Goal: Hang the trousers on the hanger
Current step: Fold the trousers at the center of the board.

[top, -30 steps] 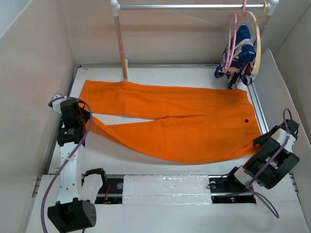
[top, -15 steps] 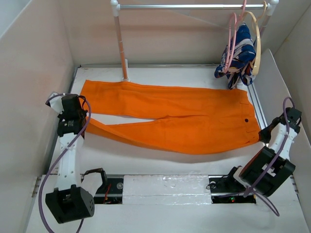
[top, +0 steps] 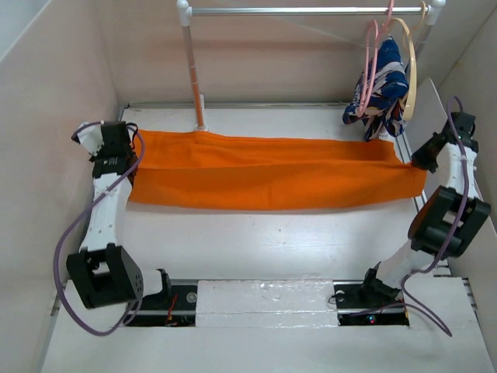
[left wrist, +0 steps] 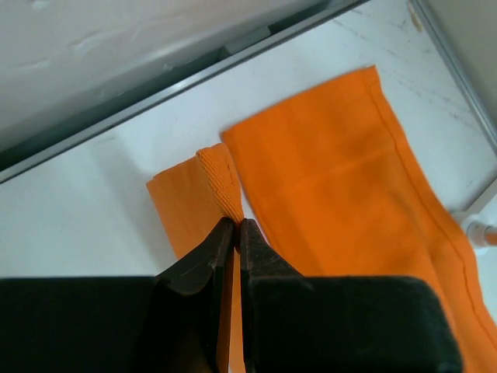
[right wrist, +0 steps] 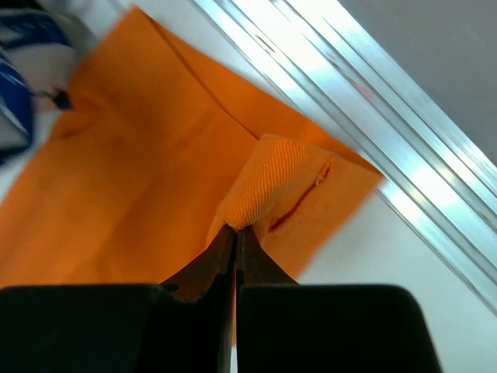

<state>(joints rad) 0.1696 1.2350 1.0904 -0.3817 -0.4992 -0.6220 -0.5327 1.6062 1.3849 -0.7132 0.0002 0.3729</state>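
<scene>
Top external: trousers doubled lengthwise, both ends pinched

Left gripper (left wrist: 235, 225) is clamped on a leg-end fold and right gripper (right wrist: 234, 231) on a waist-end fold, at opposite ends below the clothes rail (top: 311, 11). The trousers (top: 272, 172) lie as one long band in front of the rail. Best handled, I judge, by moving both ends together with equal tension and the edges aligned. The pink hanger (top: 366, 62) hangs at the rail's right end.

Beige panel left wall (top: 46, 116) just outboard of left tool (top: 133, 161). Matching right wall (top: 474, 85) close beside right tool (top: 417, 162). Back wall (top: 272, 54) beyond both, same beige. White matte surface (top: 272, 241) between and nearer than the two tools, evenly lit, with soft glare on the taped strip (top: 264, 295) at the near edge. Clothes rack past left tool: metal bar (top: 311, 11) on upright post (top: 192, 74). Aluminium track (right wrist: 388, 132) runs right alongside right tool.
</scene>
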